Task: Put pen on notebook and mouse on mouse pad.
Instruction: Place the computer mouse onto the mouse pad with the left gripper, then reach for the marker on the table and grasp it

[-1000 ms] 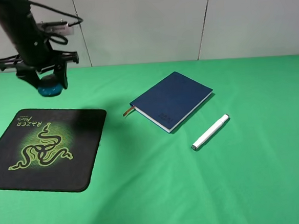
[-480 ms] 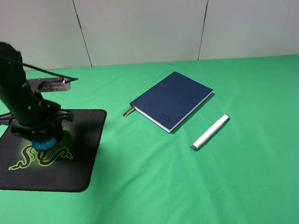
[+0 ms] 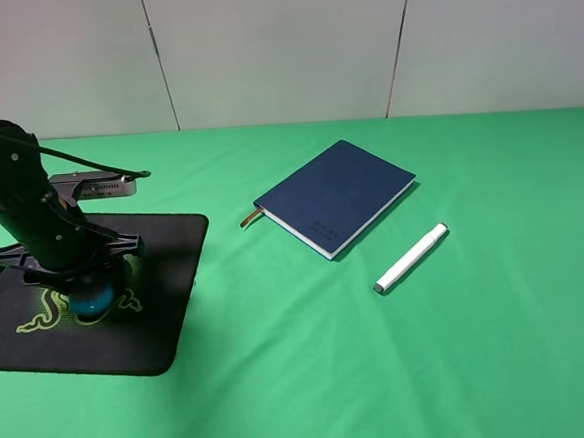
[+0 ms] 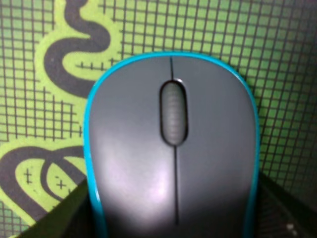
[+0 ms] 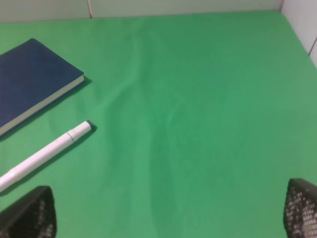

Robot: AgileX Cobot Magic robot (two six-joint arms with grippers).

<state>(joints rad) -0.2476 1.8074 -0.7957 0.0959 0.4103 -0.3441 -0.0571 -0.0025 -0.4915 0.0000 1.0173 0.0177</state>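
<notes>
Now the left gripper (image 3: 85, 292) sits lower than half a second ago, its fingers (image 4: 290, 215) clamped on the sides of the small teal-blue, grey-topped mouse (image 4: 171, 148), on or just above the black rounded-square mouse pad (image 3: 165, 288). A second ago it hung beyond the pad's 12 o'clock edge. The right gripper (image 5: 166, 215) gapes wide, empty. The short white pen (image 3: 411, 258) lies unmoved on green cloth (image 3: 383, 373), at 4 o'clock of the dark navy hardcover notebook (image 3: 336, 196).
</notes>
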